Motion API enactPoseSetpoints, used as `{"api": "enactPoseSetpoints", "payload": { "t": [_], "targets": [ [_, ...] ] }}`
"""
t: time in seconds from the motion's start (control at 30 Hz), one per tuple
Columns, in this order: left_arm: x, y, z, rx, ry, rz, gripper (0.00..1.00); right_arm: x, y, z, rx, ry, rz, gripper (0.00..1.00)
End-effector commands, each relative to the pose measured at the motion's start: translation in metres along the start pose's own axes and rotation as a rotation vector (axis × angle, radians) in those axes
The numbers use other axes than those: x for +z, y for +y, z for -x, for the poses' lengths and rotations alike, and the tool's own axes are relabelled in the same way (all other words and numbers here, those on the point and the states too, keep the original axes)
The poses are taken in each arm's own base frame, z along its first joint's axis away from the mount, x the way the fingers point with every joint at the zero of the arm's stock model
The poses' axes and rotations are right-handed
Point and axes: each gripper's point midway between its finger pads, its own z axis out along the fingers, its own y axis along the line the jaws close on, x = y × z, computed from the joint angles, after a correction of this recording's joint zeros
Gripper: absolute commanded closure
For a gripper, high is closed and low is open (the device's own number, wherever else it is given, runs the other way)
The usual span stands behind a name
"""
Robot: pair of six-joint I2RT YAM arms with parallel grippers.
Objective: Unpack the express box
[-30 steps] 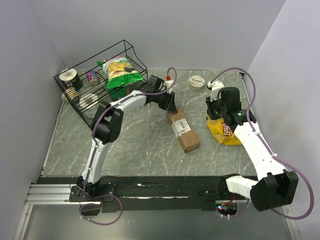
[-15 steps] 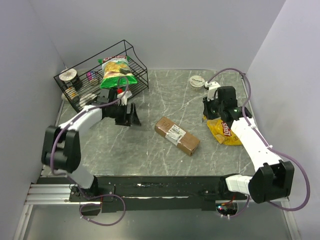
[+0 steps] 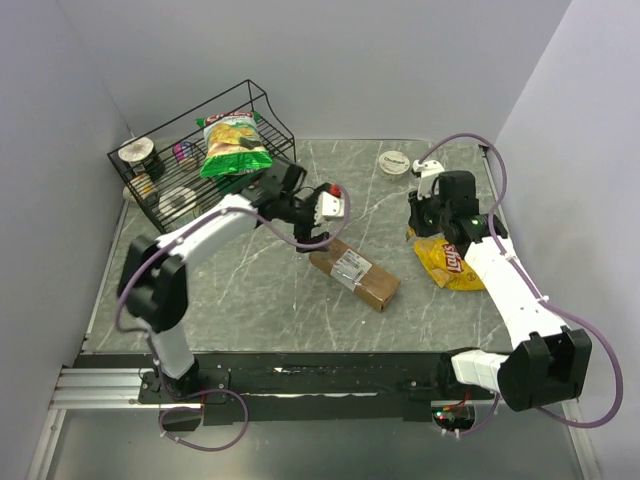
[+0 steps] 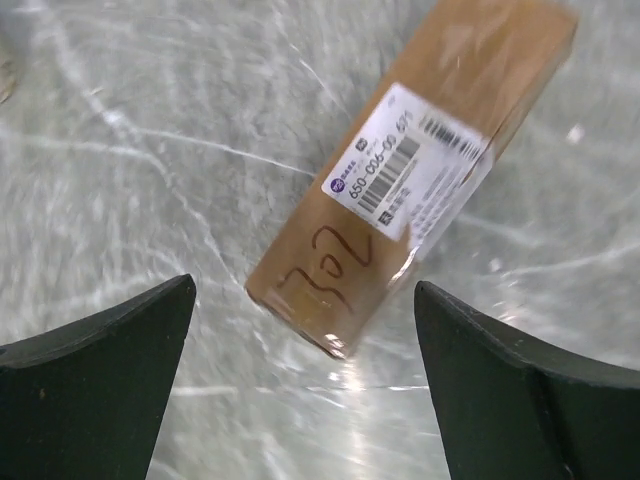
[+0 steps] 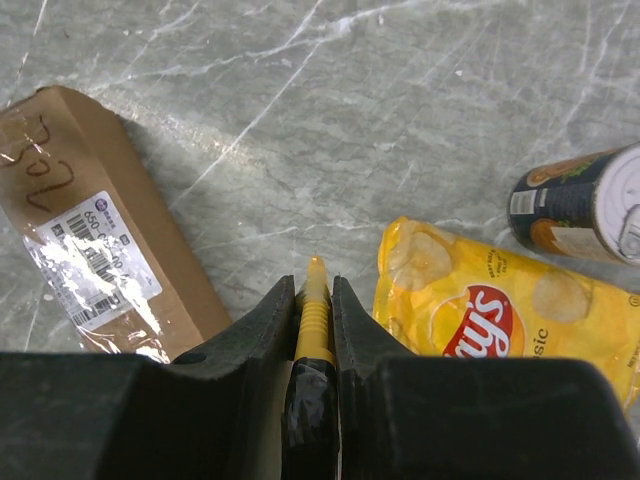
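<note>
Left claw (image 4: 305, 380) spread wide over the express box (image 4: 400, 190); right claw (image 5: 315, 300) pinching a slim yellow tool (image 5: 313, 305).

From my seat, the express box lies flat and diagonal on the grey marbled surface (image 3: 250, 290) about midway between the two arms. Its white label faces up, with handwriting on the bare cardboard by the end nearest the left claw. That claw hangs above that end with its fingers (image 4: 95, 375) well apart and nothing between them (I see no contact with the carton). The right claw is closed on the yellow tool, whose tip pokes out past the fingertips. It sits between the box and the yellow chip bag (image 5: 500, 310), which rests flat beside a can (image 5: 580, 205) standing upright.
</note>
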Motion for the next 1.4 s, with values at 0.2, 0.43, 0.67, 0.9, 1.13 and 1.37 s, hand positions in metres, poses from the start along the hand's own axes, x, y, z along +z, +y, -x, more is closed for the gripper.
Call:
{"api": "enactPoseSetpoints", "payload": {
  "t": [0.2, 0.43, 0.67, 0.9, 1.13, 1.37],
  "targets": [
    [0.044, -0.043, -0.004, 0.426, 0.010, -0.466, 0.04, -0.024, -0.012, 0.000, 0.025, -0.070, -0.049, 1.00],
    [0.081, -0.079, -0.046, 0.483, 0.117, -0.634, 0.04, -0.028, -0.016, -0.012, 0.052, -0.063, -0.056, 1.00],
    [0.105, -0.066, -0.072, 0.326, 0.207, -0.505, 0.04, -0.027, -0.018, -0.020, 0.071, -0.050, -0.059, 1.00],
    [0.094, -0.056, -0.057, 0.075, 0.205, -0.349, 0.04, -0.023, -0.020, -0.009, 0.071, -0.054, -0.055, 1.00],
    [0.056, -0.065, -0.078, -0.283, 0.284, -0.132, 0.02, -0.013, -0.019, -0.001, 0.081, -0.050, -0.031, 1.00],
    [0.015, -0.081, -0.073, -0.292, 0.207, 0.029, 0.04, -0.004, -0.018, 0.011, 0.100, -0.047, -0.008, 1.00]
  ]
}}
